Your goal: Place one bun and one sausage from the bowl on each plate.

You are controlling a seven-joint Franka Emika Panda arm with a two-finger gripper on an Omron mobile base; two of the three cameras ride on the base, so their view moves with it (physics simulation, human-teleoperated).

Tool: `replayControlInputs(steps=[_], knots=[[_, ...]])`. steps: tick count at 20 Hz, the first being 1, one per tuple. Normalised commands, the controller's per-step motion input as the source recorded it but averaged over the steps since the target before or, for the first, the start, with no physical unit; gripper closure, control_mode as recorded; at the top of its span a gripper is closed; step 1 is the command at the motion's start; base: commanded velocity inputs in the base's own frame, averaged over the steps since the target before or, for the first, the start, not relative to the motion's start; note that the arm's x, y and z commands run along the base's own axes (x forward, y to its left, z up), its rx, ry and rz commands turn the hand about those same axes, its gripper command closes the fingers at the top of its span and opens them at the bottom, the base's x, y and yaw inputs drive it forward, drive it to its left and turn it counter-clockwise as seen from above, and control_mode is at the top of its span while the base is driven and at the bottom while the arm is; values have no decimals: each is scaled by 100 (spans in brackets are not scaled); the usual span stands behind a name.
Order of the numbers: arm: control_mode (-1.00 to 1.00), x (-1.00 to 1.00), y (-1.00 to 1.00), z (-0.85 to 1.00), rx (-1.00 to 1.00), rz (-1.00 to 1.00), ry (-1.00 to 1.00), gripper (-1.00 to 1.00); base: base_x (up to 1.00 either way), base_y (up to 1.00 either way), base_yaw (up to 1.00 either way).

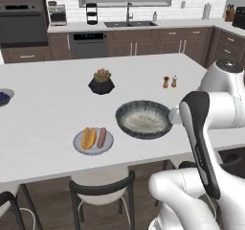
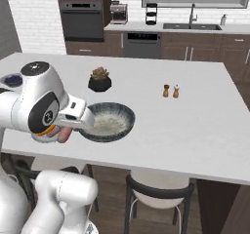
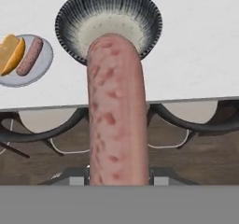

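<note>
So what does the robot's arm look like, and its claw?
The arm is made of fat, rounded, glossy white shells. A dark, nearly black band runs along one link, and a round dark cap with a small pale mark sits on a joint. No cables show. The claw has two small pale grey tips on a white base.

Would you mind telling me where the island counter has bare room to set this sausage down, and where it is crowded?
The widest bare stretch lies right of the bowl, in front of the two shakers, out to the counter edge. Another lies behind the grey plate, left of the succulent pot. It is crowded around the plate, already carrying a bun and sausage, beside the bowl.
</note>
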Motion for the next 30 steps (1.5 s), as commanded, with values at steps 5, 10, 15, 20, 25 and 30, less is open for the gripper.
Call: replayControlInputs(steps=[5,10,15,20,25,30], knots=[[100,0,0,0,0,0,0,100,-89,57,-4],[100,0,0,0,0,0,0,100,-33,100,0],[100,0,0,0,0,0,0,100,9,100,0],[100,0,0,0,0,0,0,100,34,100,0],[100,0,0,0,0,0,0,100,38,100,0],[100,0,0,0,0,0,0,100,37,88,0]])
